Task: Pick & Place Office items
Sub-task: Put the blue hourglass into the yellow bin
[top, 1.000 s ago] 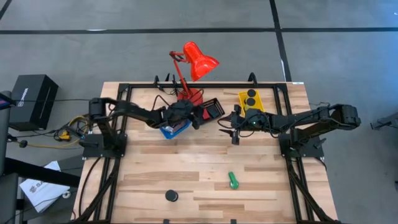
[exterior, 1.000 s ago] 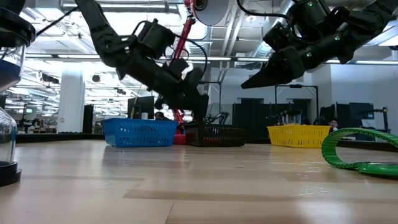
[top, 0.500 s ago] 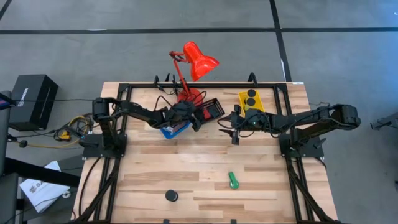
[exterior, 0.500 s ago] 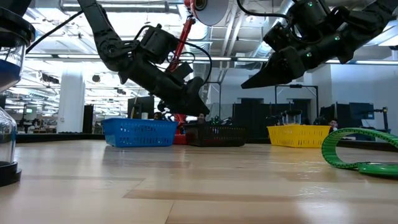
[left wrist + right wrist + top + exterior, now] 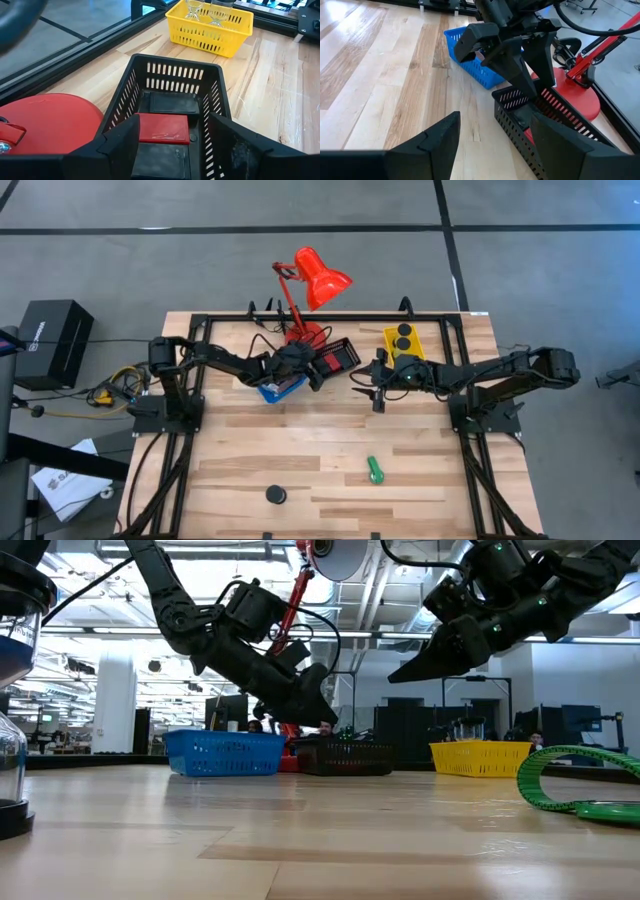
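My left gripper (image 5: 312, 370) hovers open just above the black tray (image 5: 341, 358); in its wrist view (image 5: 173, 125) the fingers stand over the tray (image 5: 216, 95). In the tray lie a red block (image 5: 163, 128) and small black rectangles (image 5: 174, 103). My right gripper (image 5: 376, 392) waits open above the table, between the black tray and the yellow tray (image 5: 404, 343), which holds two black round pieces. A green looped strap (image 5: 374, 470) and a black round piece (image 5: 276, 495) lie on the table near its near edge.
A blue tray (image 5: 281, 387) sits under the left arm, next to the black tray. The red desk lamp (image 5: 312, 278) stands on its round base (image 5: 50, 122) just behind the trays. A black metal frame runs along the table's edges. Open wood lies mid-table.
My left gripper has dipped a little above the black tray, staying open, then held still. My right arm has not moved.
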Motion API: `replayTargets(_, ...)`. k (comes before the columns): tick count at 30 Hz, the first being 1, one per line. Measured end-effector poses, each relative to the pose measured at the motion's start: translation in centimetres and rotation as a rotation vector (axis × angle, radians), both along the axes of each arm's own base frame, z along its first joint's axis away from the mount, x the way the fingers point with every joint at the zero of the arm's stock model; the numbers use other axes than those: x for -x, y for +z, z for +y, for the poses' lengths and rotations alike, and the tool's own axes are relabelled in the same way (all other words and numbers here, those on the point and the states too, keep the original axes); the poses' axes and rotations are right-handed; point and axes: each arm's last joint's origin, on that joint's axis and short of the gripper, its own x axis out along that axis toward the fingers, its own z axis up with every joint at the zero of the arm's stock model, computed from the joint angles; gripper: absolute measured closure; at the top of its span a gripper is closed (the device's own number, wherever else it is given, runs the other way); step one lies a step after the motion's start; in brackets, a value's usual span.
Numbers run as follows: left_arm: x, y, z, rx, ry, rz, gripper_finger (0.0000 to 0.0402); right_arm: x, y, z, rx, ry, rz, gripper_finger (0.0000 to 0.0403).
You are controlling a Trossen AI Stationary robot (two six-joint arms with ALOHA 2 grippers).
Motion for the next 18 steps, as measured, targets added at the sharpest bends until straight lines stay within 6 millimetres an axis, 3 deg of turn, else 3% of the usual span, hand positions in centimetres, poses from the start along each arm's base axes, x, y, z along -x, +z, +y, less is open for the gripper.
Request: replayTargets(18, -0.19, 0.26, -0.34, -0.006, -0.01, -0.026, 0.0174, 0.0, 0.0, 0.0, 0.0, 0.0, 0.0, 0.0172)
